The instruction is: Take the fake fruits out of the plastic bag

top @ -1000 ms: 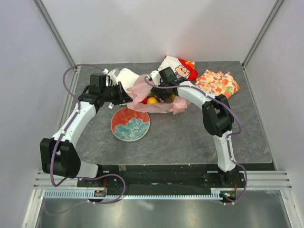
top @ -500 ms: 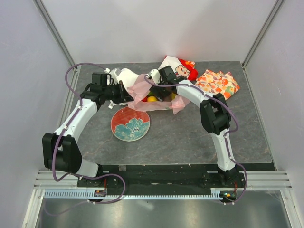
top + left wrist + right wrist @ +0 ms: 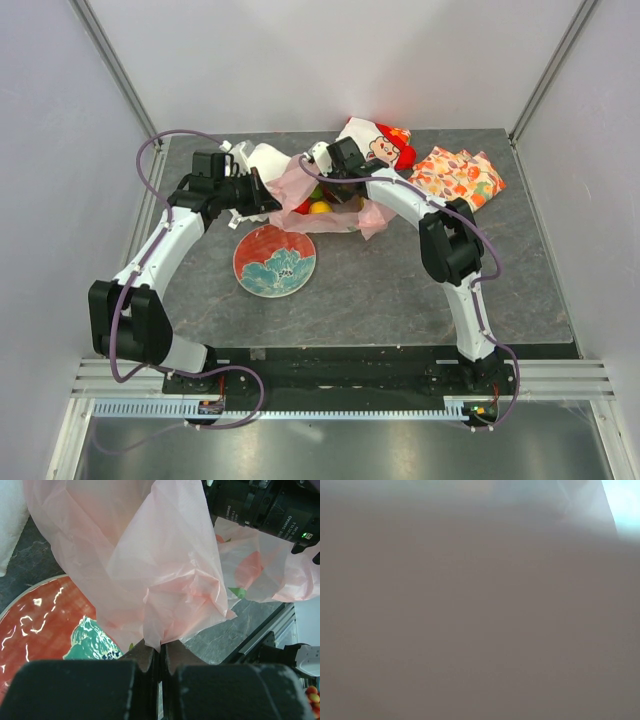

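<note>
Pink plastic bag x1, far centre; left gripper pinches its edge. At least 3 fake fruits show inside. Right gripper is buried in the bag, can't tell its state. 1 plate near-left; 1 cartoon cloth and 1 orange cloth far right.

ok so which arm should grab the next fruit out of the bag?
Right. The right gripper is over the open mouth of the bag, close to the fruits. The left gripper is shut on a fold of the bag, so it is occupied.
</note>
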`<state>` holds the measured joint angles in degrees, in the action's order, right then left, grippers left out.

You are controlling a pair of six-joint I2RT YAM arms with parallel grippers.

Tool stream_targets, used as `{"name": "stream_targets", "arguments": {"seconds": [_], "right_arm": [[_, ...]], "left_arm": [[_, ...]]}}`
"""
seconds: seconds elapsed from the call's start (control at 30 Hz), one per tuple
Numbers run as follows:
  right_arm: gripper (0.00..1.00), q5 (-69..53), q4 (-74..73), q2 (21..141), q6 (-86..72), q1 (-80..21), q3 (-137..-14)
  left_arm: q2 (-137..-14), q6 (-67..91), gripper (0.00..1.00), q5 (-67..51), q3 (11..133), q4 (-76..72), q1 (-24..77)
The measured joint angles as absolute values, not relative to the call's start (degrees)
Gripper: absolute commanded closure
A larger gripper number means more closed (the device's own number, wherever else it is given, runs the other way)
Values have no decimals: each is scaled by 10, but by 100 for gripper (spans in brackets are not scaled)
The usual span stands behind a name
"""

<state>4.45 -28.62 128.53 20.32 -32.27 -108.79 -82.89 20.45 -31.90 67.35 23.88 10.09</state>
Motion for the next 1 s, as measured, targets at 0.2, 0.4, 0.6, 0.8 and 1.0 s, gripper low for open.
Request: {"name": "stream_targets", "arguments": {"seconds": [0.2,0.4,0.6,0.8,1.0], "right_arm": [[72,48,-289,1280,204,-322,-1086],[44,32,-306,1234,207,-322,-1066],[50,24,-330,1155,213,-319,-1050],[64,40,-347,1154,228,-289,-1052],[68,67,-382,1129,244,-224,-942]], "left_arm": [[-829,204,98,-319,675,238,101],[-829,204,98,-321,687,237,101],[-829,204,98,-321,689,235,101],[-829,193,98,-322,694,245,101],[-816,164,98,-331,703,277,102]]}}
